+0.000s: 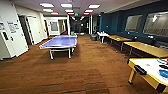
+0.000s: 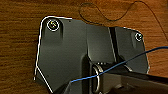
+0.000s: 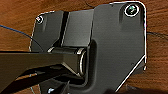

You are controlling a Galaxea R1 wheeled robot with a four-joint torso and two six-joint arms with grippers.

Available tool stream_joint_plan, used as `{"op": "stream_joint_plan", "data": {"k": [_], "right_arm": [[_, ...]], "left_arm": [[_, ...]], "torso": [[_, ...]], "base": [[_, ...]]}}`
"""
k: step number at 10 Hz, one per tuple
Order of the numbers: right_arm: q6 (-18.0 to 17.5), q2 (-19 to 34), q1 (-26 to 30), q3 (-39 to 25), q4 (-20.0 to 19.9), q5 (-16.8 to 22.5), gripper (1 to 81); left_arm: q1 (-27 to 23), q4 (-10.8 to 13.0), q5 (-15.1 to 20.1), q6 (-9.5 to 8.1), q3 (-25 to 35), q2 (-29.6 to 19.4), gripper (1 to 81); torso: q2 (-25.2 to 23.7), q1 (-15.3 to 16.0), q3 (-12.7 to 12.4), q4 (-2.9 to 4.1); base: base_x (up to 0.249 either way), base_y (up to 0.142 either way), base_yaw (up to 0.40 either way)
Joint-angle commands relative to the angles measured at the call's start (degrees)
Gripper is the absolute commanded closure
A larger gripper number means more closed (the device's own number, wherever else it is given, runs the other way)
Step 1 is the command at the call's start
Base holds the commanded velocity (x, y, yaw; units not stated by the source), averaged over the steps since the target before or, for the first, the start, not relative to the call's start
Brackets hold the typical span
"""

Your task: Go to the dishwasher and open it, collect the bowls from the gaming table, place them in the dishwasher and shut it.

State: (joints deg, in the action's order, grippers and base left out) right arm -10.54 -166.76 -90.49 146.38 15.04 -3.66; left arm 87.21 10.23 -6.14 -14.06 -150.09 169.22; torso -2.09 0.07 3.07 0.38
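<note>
While carpet is crossed, the yellow-rimmed white-topped gaming desk (image 1: 147, 72) is approached, a bright blue round bowl (image 1: 163, 73) lying on it; hand state cannot be told.

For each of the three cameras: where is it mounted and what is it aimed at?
Head: high on the robot, facing forward and down a room at the ping-pong table and, at right, the gaming table.
Left wrist: on the left arm, facing the carpet; the robot's dark plate shows.
Right wrist: on the right arm, same.
Shared: all three show the brown carpet.
</note>
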Motion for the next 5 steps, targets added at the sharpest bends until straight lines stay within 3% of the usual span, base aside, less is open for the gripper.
{"op": "stream_joint_plan", "data": {"k": [1,5], "right_arm": [[0.09,0.17,2.46,-0.15,0.51,2.6,1.0],[0.09,-0.01,2.55,0.12,0.78,2.69,1.0]], "left_arm": [[-2.78,0.06,2.54,0.17,0.15,-0.19,1.0],[-2.79,0.32,2.54,0.17,0.23,-0.46,1.0]], "torso": [[0.0,0.0,0.0,0.0],[0.0,0.0,0.0,0.0]], "base": [[0.0,0.0,0.0],[0.0,0.0,-0.025]]}}
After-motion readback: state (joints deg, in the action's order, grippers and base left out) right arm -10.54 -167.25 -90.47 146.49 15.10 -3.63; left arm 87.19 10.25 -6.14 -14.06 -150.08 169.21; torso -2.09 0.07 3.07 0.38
